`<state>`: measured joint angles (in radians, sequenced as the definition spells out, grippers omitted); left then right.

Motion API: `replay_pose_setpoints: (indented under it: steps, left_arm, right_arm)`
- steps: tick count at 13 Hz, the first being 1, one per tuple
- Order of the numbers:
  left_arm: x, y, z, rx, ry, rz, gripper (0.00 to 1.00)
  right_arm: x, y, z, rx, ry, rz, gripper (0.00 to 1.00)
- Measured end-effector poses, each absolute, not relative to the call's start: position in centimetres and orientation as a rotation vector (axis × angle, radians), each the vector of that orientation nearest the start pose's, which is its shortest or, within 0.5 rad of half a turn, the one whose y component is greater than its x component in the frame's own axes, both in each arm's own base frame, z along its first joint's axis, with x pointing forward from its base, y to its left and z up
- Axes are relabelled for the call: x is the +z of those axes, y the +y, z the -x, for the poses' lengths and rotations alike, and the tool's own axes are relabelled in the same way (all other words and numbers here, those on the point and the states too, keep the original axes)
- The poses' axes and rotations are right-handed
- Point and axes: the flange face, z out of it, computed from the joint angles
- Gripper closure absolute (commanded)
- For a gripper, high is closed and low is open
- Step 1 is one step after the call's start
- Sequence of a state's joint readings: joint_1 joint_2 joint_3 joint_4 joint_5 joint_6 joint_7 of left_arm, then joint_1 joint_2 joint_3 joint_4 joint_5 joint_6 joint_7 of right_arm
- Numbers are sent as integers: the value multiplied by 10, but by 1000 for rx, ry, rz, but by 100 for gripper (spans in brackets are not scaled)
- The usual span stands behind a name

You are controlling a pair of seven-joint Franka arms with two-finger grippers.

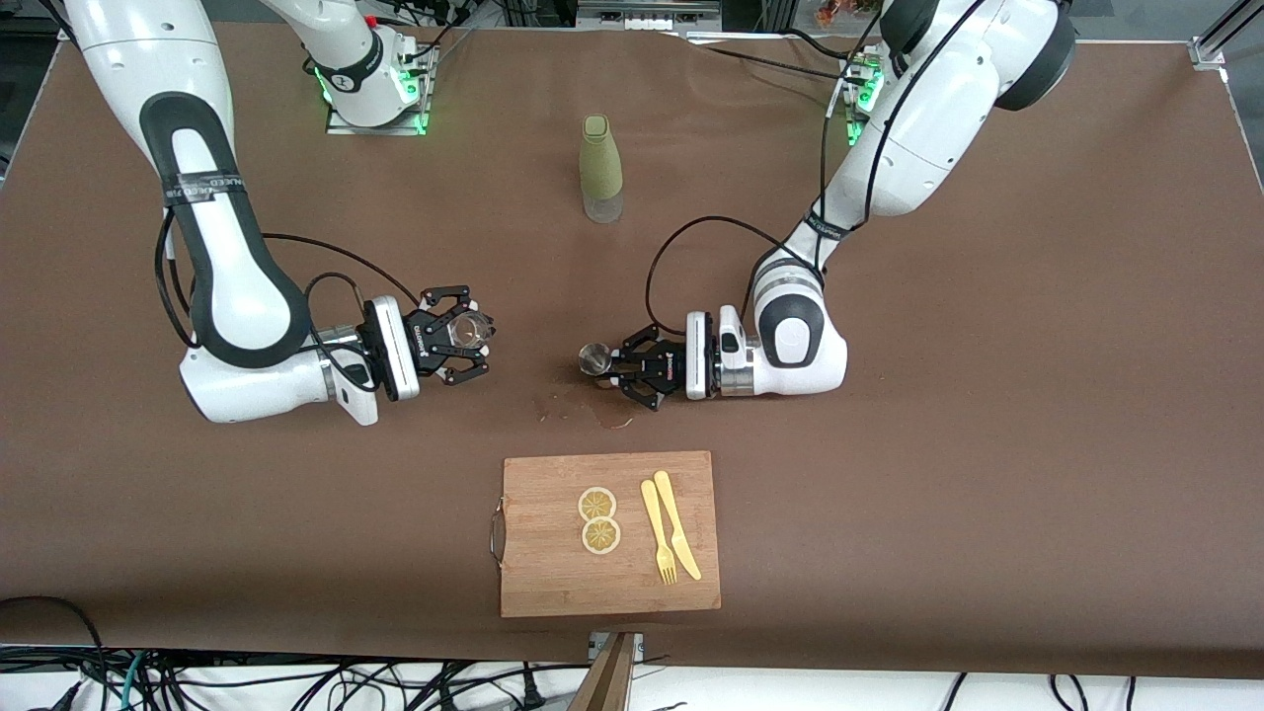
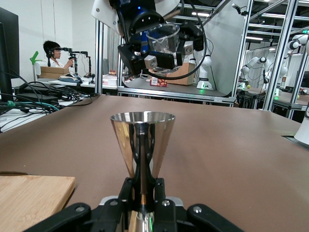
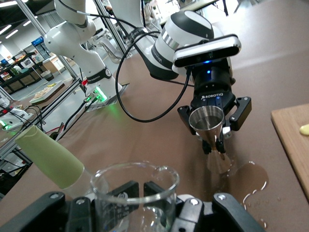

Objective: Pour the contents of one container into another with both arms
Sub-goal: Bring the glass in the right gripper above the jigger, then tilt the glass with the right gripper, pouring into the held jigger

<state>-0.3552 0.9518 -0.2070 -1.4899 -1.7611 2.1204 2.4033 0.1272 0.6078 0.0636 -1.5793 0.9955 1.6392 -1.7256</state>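
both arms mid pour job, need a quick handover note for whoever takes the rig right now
Left gripper: shut on the metal jigger, held upright low over the table.
Right gripper: shut on the clear glass beaker, raised above the table toward the right arm's end.
Both containers are picked up and face each other with a gap between them. A wet spill lies on the table under the jigger, between it and the cutting board. A green bottle stands nearer the bases, untouched.
Left: bring the containers together and pour. Whether either still holds liquid cannot be told.
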Motion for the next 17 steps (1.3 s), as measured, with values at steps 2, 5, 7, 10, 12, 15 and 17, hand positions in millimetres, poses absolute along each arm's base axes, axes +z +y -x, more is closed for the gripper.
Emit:
replay_pose_setpoints:
  steps: [2,5,7,10,12,15,17]
  left_arm:
    - [129,-401,-593,1087,-1233,-1372,100]
    - [129,-413,-590,1092,-1228,-1390,100]
    - [130,-420,-589,1098,-1228,-1394,100]
    - [130,-425,-589,1099,-1237,-1408,100]
    - [132,-427,-590,1103,-1239,-1410,100]
    - [132,-428,-590,1104,-1240,-1413,100]
    - [131,-428,-590,1104,-1240,-1415,100]
  right_arm:
    - [307,207,-633,-294,-1447,1544,100]
    - [329,233,-636,-188,-1487,1628,100]
    - [335,251,-632,-135,-1499,1663,100]
    - [338,275,-628,-100,-1500,1731,100]
    - [338,282,-628,-94,-1501,1763,100]
    - [337,294,-627,-79,-1484,1844,99]
    - [335,302,-625,-70,-1480,1868,99]
